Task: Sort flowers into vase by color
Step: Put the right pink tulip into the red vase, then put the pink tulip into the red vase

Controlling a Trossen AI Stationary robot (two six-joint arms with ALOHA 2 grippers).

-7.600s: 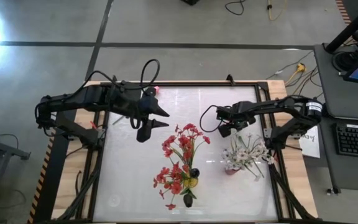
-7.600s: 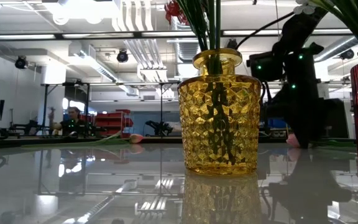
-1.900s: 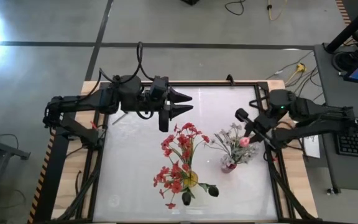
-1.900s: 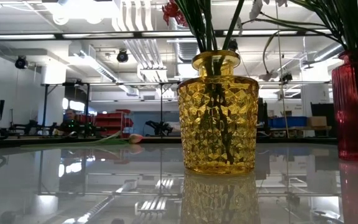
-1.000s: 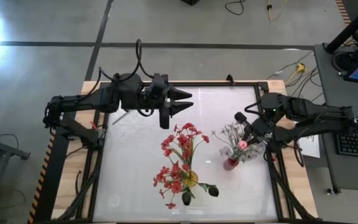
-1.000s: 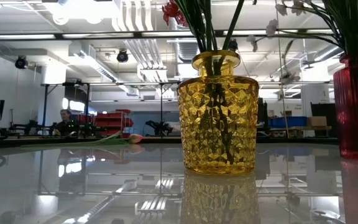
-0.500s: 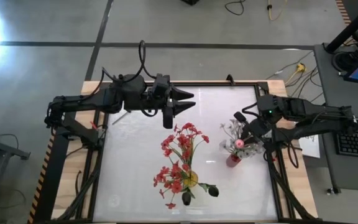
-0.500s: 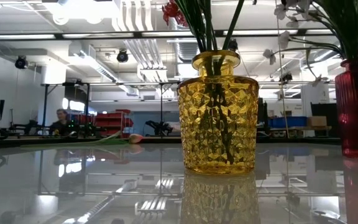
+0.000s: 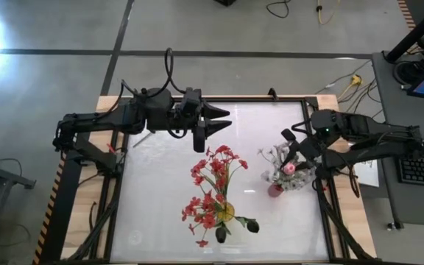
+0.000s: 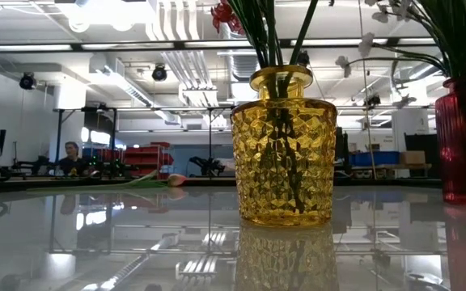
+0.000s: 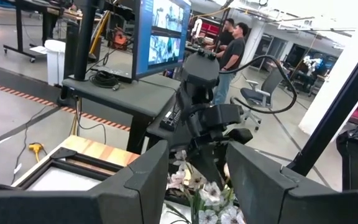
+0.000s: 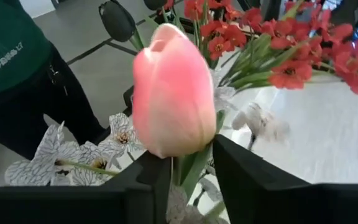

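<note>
Count: 2 vases — one yellow glass vase [image 10: 284, 149], one red ribbed vase [image 10: 464, 139]. 2 pink tulips [image 12: 170, 92]. 2 arms.

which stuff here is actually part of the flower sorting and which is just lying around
Part of the job:
- pink tulip, between the right gripper's opening fingers
- red vase with white flowers
- yellow vase with red flowers
- left gripper, open, waiting over the table

Lying about:
- keyboard
- floor cables
- paper sheet

Bright overhead lighting; glare blob at 10 o'clock in high view; glossy table [image 10: 136, 234] mirrors ceiling lights; pink bud [image 12: 169, 93] slightly soft.
</note>
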